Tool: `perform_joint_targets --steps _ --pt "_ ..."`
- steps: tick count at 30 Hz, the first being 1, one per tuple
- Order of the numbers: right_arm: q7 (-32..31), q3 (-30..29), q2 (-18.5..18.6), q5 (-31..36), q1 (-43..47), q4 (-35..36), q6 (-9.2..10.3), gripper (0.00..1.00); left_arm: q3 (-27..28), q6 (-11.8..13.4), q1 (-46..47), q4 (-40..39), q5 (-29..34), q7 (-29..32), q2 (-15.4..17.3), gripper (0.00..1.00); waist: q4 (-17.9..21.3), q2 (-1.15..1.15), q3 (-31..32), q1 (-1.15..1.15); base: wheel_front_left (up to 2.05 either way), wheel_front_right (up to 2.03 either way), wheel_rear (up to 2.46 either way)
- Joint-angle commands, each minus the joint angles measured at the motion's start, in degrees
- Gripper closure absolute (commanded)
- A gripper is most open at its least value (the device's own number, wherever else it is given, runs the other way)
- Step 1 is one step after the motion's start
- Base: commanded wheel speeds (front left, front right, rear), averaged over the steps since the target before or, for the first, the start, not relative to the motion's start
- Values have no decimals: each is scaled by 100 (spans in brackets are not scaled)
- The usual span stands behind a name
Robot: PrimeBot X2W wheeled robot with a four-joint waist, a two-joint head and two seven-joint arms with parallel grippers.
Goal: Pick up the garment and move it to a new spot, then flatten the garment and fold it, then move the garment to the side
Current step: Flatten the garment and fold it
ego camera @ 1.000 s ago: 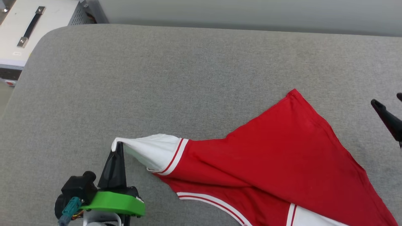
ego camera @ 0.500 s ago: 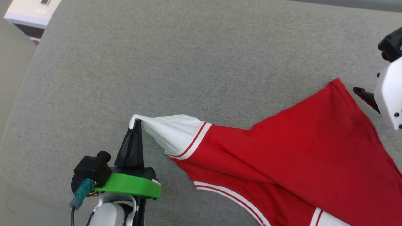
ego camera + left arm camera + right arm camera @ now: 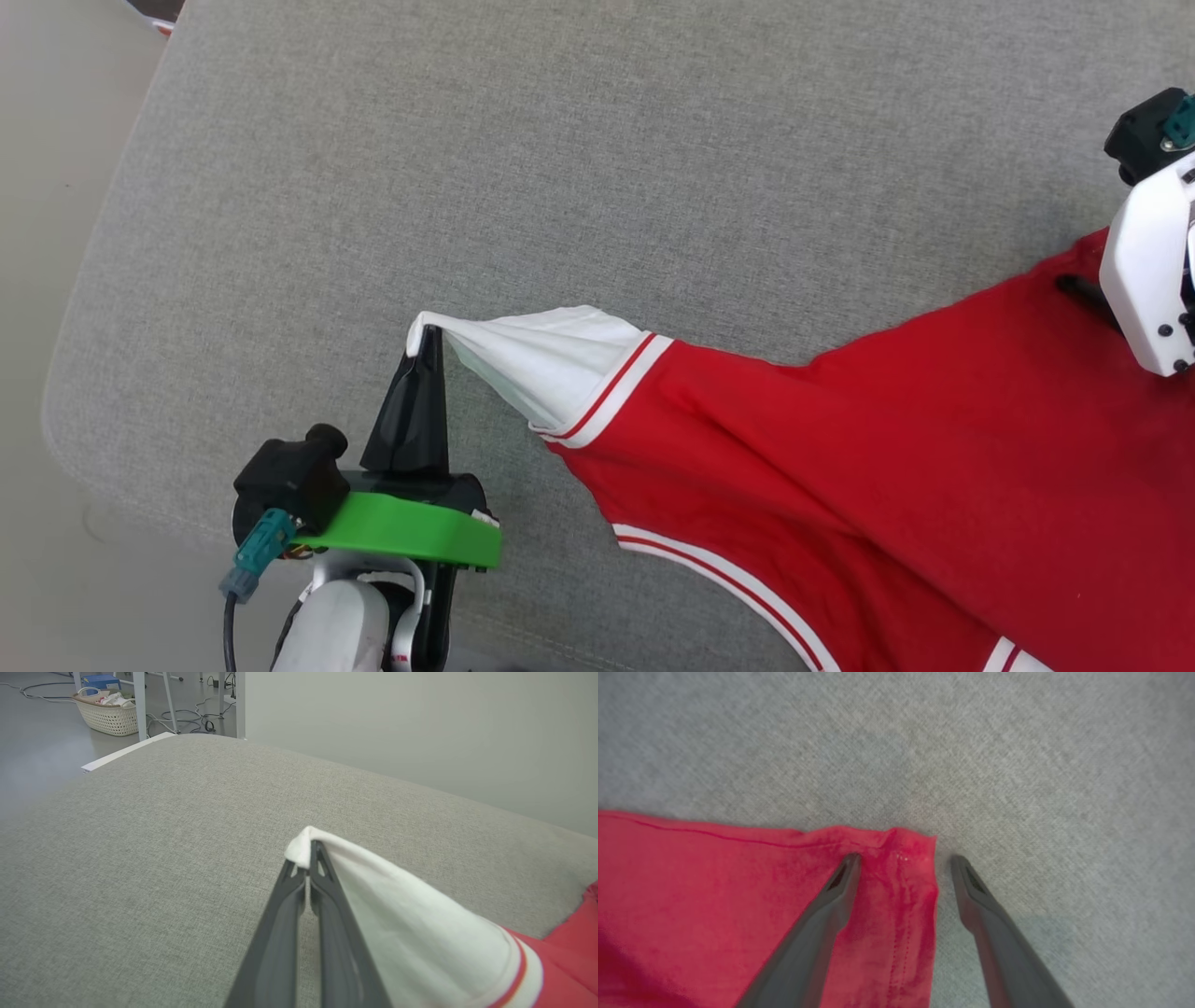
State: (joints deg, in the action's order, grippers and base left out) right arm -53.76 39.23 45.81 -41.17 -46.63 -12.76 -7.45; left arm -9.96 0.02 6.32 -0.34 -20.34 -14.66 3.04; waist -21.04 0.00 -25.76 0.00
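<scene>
The garment [image 3: 887, 448], red with white sleeves and red-white trim, lies stretched across the grey cushion [image 3: 560, 168]. My left gripper [image 3: 428, 334] is shut on the tip of its white sleeve [image 3: 551, 359], pulling it into a point. The left wrist view has the same pinch, the sleeve [image 3: 411, 919] draped to the right of the gripper [image 3: 310, 847]. At the right edge my right gripper [image 3: 906, 858] stands open, straddling the garment's red hem corner [image 3: 910, 854], one finger on the cloth, the other on bare cushion. Its white wrist [image 3: 1144, 271] hides one of the fingertips in the head view.
The cushion's rounded left edge [image 3: 84, 308] drops to pale floor [image 3: 37, 140]. Behind the cushion rises a plain wall [image 3: 420, 728]. A wicker basket [image 3: 105, 711] and table legs stand on the floor far off in the left wrist view.
The head camera has tilted down and turned. My right gripper has come in from the right and now sits over the garment's red corner. The left gripper keeps its hold on the sleeve.
</scene>
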Motion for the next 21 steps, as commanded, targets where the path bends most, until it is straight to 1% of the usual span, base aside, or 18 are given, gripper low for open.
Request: perform_joint_targets --steps 1,2,3,4,5,12,17,21 --pt "-24 294 -57 -103 214 -189 -3 0 19 36 99 -9 -38 -34 -16 100 -22 0 -34 0 0 0 0" --pt "8 340 -33 -149 214 -217 -3 0 27 41 96 -7 -38 -34 -16 100 -7 0 -28 0 0 0 0" --pt "69 390 -12 -194 199 -240 -3 51 42 45 91 -4 -35 -34 -16 100 16 0 -14 0 0 0 0" --pt "141 413 -8 -217 178 -254 -3 79 56 47 88 0 -30 -34 -16 100 40 0 0 0 0 0 0" --pt "228 432 -9 -246 149 -273 -3 100 67 41 85 7 -21 -34 -16 100 70 0 22 0 0 0 0" --pt "1039 413 -129 -379 -89 -372 -3 100 132 -7 50 95 77 -34 -16 100 302 0 317 0 0 0 0" --pt "1905 145 -239 -445 -96 -376 -3 100 243 -104 -25 156 285 -34 -16 100 485 0 721 0 0 0 0" --pt "2499 -77 -269 -464 104 -308 -3 100 415 -218 -70 143 510 -34 -13 100 668 0 1077 0 0 0 0"
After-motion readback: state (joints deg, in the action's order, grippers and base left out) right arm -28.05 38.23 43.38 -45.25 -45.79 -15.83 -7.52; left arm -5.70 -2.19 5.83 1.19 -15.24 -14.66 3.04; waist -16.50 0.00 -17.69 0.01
